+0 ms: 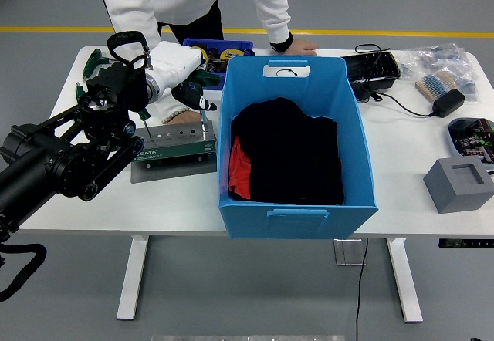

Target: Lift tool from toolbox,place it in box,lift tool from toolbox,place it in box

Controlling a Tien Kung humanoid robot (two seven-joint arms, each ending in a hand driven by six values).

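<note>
We record the white table on grey flooring with a yellow line at 12 o'clock. The blue box sits centre, dark cloth inside, open-topped to receive tools. At 9 o'clock of it lies the green toolbox, 2 tools upright in it. The left hand hangs over it; its fingers are closing. A person's hand rests at 12 o'clock.
</note>
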